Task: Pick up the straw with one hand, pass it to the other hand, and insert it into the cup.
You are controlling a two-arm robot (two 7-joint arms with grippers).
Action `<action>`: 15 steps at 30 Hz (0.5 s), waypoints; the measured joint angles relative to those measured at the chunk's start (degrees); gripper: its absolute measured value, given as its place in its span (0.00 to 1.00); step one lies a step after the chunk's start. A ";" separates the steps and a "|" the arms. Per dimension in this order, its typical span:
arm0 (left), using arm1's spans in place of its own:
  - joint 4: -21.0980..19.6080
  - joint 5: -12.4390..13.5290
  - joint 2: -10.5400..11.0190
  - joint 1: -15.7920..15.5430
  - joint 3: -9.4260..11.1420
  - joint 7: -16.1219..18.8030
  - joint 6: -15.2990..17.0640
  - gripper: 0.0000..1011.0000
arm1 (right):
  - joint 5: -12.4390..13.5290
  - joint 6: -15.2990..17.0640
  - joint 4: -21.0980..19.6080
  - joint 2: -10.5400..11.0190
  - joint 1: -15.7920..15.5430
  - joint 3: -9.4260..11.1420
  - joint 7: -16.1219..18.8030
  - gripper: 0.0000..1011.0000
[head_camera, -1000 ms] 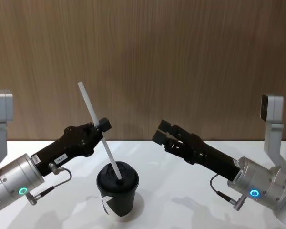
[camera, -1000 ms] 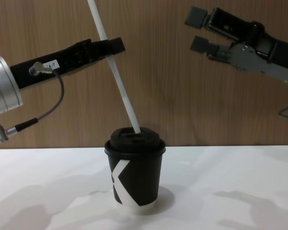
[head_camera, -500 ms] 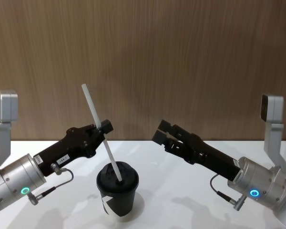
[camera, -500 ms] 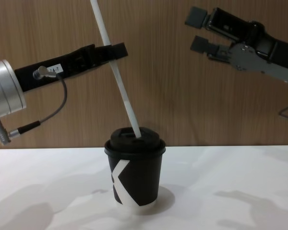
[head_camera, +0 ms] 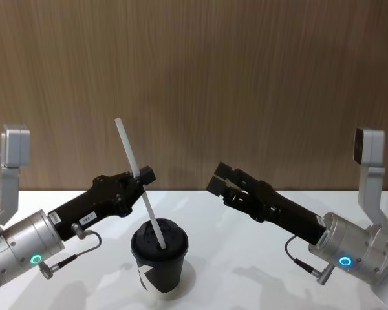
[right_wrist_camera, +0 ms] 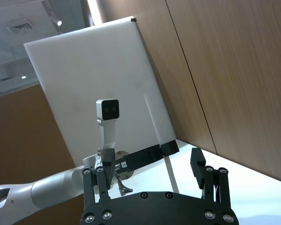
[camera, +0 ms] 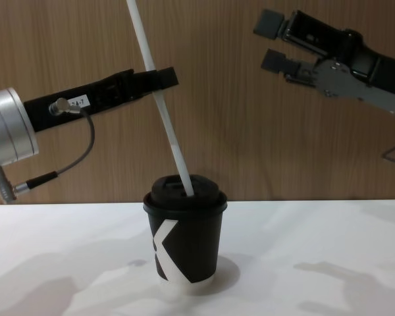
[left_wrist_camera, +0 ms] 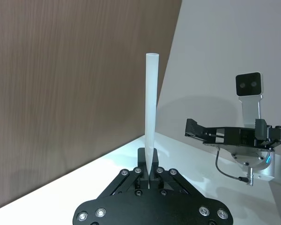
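Observation:
The white straw [head_camera: 126,145] leans to the left, and its lower end sits in the lid of the black cup [head_camera: 159,261] at the table's front centre. My left gripper [head_camera: 142,174], labelled "184-7", is shut on the straw about halfway up, above and left of the cup. In the chest view the straw [camera: 170,131] runs from this left gripper [camera: 163,78] down into the cup [camera: 184,243]. The left wrist view shows the straw [left_wrist_camera: 151,103] clamped between the fingers. My right gripper [head_camera: 218,177] hangs open and empty to the cup's right, well above the table [camera: 273,41].
The white table [head_camera: 246,206] holds the cup alone. A wooden wall [head_camera: 246,77] stands close behind. Camera posts rise at the far left [head_camera: 14,152] and far right [head_camera: 368,152].
My left gripper has come down and a little to the right with the straw. The straw's top end is lower and it sits deeper in the lid. The right arm has not moved.

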 joint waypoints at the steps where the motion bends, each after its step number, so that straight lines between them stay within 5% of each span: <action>1: 0.08 0.07 -0.01 -0.07 0.09 -0.09 0.05 0.01 | 0.00 0.00 0.00 0.00 0.00 0.00 0.00 0.99; 15: 0.61 0.85 -0.15 -0.41 0.69 -0.37 0.29 0.01 | 0.00 0.00 0.00 0.00 0.00 0.00 0.00 0.99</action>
